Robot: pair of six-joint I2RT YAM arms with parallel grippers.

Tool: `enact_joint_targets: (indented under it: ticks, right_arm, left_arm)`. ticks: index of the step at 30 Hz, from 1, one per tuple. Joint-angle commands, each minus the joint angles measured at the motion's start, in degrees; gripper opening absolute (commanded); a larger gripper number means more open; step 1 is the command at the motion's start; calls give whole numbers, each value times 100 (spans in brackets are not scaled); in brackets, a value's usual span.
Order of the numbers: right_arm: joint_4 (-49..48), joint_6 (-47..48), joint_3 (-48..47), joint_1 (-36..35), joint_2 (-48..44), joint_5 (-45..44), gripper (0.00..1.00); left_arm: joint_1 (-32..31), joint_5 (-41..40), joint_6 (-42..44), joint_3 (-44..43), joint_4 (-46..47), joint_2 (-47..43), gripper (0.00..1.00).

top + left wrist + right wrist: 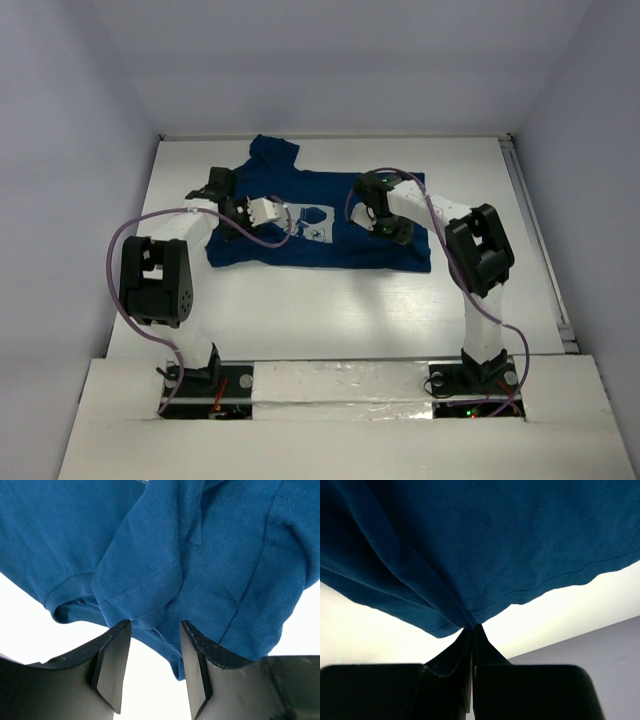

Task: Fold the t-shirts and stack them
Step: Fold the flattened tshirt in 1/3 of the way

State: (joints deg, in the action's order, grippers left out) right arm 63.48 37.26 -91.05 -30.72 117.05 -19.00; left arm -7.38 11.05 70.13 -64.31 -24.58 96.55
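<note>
The t-shirt lies flat on the counter's far half, with broad white room on its near side. The right tool pinches a fold at its hem. The left tool stands spread, with a sleeve hem at its tips.

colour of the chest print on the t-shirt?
The print is whitish, on a dark blue t-shirt. Shows best in the top external view.

Before you, the navy-blue t-shirt lies rumpled, partly folded, on the white table, chest graphic up, one sleeve toward the far edge.
</note>
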Motion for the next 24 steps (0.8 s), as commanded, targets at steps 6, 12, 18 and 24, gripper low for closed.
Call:
enact_joint_targets:
  ticks: [6, 12, 18, 24]
  right_arm:
    - [121, 142, -54, 31, -192, 213, 0]
    - [76, 150, -18, 31, -192, 257, 0]
    - [50, 150, -10, 31, -174, 248, 0]
    - [-3, 150, 8, 31, -95, 248, 0]
  left_arm:
    - [35, 249, 62, 7, 340, 109, 42]
    - [35, 328, 62, -151, 278, 276, 41]
    - [35, 319, 27, -178, 322, 320, 36]
    - [35, 284, -34, -362, 243, 373, 10]
